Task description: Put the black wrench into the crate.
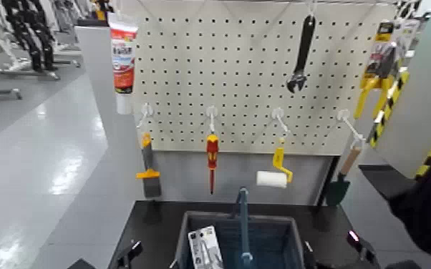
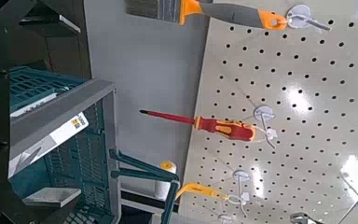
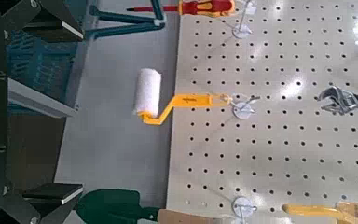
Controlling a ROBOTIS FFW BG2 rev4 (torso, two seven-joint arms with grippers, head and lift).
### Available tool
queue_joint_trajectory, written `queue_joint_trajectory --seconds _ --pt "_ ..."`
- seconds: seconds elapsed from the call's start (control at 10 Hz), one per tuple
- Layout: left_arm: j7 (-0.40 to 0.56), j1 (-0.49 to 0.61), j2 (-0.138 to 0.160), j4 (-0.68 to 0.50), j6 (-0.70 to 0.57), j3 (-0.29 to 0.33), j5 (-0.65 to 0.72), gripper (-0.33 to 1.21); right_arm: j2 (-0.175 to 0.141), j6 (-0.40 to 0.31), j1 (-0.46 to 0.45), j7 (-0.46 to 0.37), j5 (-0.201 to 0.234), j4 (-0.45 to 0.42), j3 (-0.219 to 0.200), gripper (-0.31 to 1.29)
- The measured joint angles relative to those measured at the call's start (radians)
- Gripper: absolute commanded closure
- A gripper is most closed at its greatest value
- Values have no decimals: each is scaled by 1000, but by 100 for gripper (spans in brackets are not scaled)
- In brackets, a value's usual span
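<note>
The black wrench hangs from a hook near the top edge of the pegboard, toward its right corner, and the right hand, open and empty below, could knock the paint roller loose if it rises too close. The left hand is open too, near the crate, whose upright handle might catch the wrench beside the white box inside.

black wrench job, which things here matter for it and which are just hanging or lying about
For the job:
- black wrench, hanging on the board
- crate, below the board

Not needed:
- red-and-yellow screwdriver
- paint roller
- brush
- trowel
- tube
- boxed item in the crate
</note>
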Motion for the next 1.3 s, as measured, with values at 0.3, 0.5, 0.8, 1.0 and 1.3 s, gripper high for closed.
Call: queue_joint_trajectory --seconds 0.3,0.5,0.8,1.0,1.3 --pt "-4 -4 0 0 0 -1 -1 10 6 61 -90 32 -31 -21 -10 16" --pt "-4 -7 0 0 -1 -3 -2 10 5 91 -151 63 -41 -27 -20 16" --pt "-4 -12 0 4 0 -5 -2 10 -25 196 -250 100 -64 -36 -26 17" --pt "-5 -15 0 7 0 -6 -2 10 -30 239 -303 129 -79 -42 -35 17" --pt "-13 -24 0 16 2 -8 -1 10 -14 303 -408 206 -101 -53 -48 17"
